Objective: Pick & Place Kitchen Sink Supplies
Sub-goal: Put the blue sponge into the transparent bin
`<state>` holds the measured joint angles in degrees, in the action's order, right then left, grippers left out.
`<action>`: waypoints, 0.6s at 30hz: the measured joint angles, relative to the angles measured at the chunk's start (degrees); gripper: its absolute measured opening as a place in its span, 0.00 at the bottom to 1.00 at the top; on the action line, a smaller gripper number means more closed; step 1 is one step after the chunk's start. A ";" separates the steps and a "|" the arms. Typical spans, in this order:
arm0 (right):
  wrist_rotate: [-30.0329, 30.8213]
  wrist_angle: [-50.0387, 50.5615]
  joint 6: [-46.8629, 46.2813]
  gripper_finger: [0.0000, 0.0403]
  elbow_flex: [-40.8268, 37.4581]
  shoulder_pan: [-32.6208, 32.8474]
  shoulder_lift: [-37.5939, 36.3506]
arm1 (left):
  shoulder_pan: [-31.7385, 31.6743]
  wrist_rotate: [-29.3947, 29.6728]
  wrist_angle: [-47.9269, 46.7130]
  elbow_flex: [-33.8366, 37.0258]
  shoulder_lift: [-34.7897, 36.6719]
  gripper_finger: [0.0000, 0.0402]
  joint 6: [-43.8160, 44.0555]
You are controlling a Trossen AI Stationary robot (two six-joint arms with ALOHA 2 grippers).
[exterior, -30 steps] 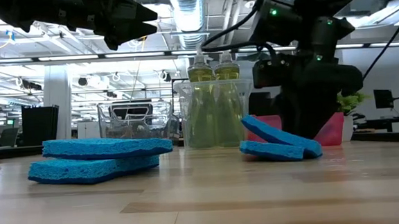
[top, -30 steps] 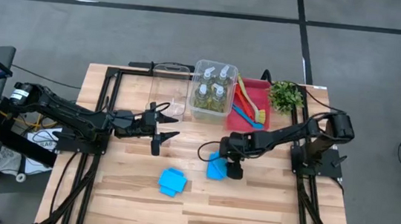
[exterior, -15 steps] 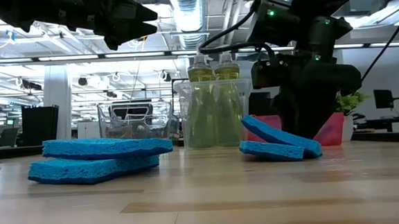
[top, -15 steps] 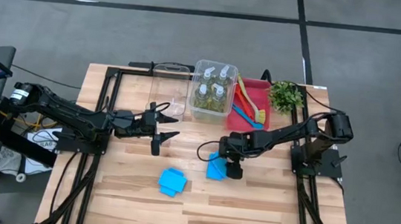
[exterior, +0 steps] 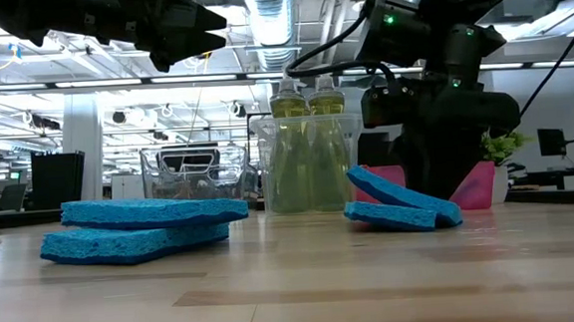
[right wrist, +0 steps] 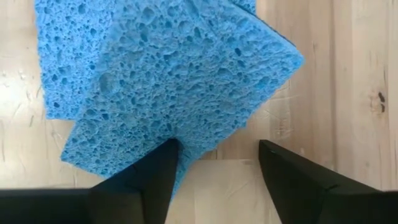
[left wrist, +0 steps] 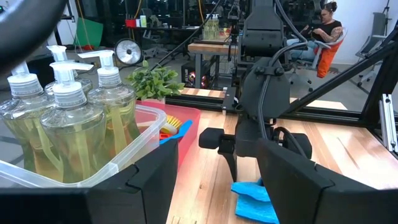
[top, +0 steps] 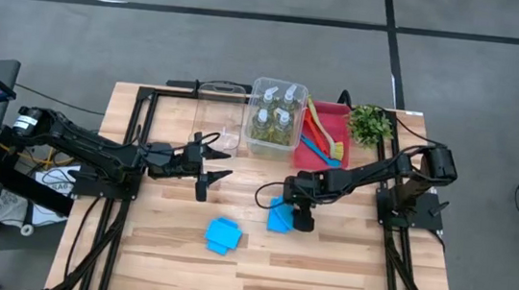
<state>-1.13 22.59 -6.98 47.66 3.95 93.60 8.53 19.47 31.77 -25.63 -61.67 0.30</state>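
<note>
Two blue sponges (top: 223, 235) lie stacked flat near the table's middle. A second pair (top: 278, 215) lies to their right. Its upper sponge (right wrist: 186, 81) leans slanted across the lower one (right wrist: 65, 56), with one end raised (exterior: 360, 176). My right gripper (right wrist: 217, 168) points steeply down at this pair, open, at the upper sponge's right edge. My left gripper (top: 213, 177) hovers open and level over the table's left half, holding nothing. Several bottles of yellow-green liquid (top: 275, 116) stand in a clear bin. Brushes (top: 323, 137) lie in a red bin. My right gripper has one finger (right wrist: 152, 171) right at the upper sponge's edge (right wrist: 180, 146). The other finger stands over bare wood. Whether that finger touches the sponge, I cannot tell. The upper sponge's edge reaches partway between the two fingers.
An empty clear bin (top: 219, 112) stands left of the bottle bin, and a leafy plant (top: 370, 124) stands at the far right. Bare wood stretches along the table's near edge (top: 254, 289). A person sits in the room beyond the table (left wrist: 323, 25).
</note>
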 joint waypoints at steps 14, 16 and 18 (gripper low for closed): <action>-1.70 0.00 -0.02 0.24 -0.02 0.09 0.04 | -0.01 0.01 0.00 0.00 0.00 0.55 0.00; -2.66 0.00 -0.04 0.21 -0.02 0.04 0.04 | 0.01 0.01 0.00 0.00 0.00 0.55 0.00; -3.17 0.01 -0.04 0.18 -0.02 0.03 0.04 | -0.01 -0.01 0.00 0.00 0.00 0.55 0.00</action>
<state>-4.30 22.60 -7.03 47.64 3.98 93.65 8.51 19.46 31.77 -25.63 -61.67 0.30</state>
